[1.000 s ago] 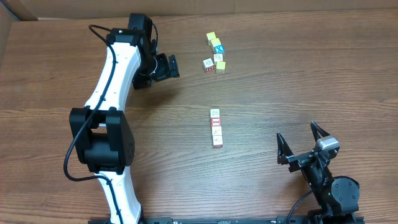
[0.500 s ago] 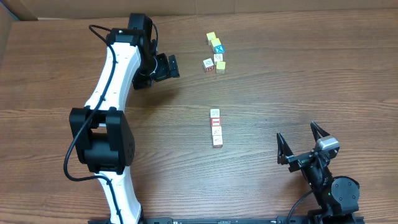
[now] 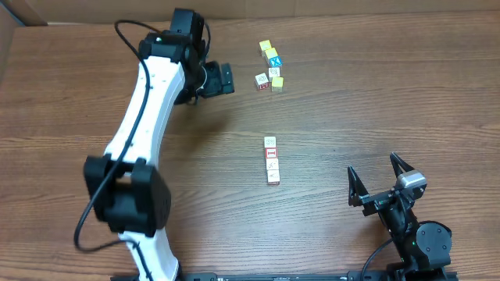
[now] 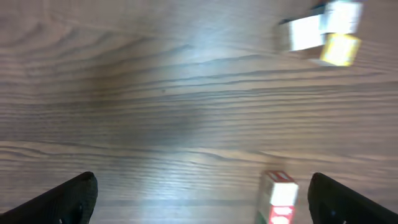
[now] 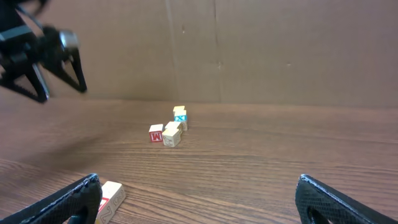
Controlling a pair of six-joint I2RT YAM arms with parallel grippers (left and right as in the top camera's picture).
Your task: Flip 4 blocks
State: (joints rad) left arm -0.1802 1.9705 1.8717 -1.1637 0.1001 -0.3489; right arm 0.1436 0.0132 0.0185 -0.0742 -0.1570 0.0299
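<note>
Four blocks [image 3: 271, 153] lie in one straight touching row at the middle of the counter [image 3: 391, 94], running far to near. Their top faces are white or cream, and one is red-framed. Five other cubes [image 3: 273, 58] cluster near the far edge: three yellow-topped, one white, one with a red letter. The left gripper [image 3: 225, 78] hangs just left of that cluster, jaws wide apart, holding nothing. The right gripper [image 3: 372, 164] sits toward the near right corner, jaws spread wide, empty, well apart from the row.
</note>
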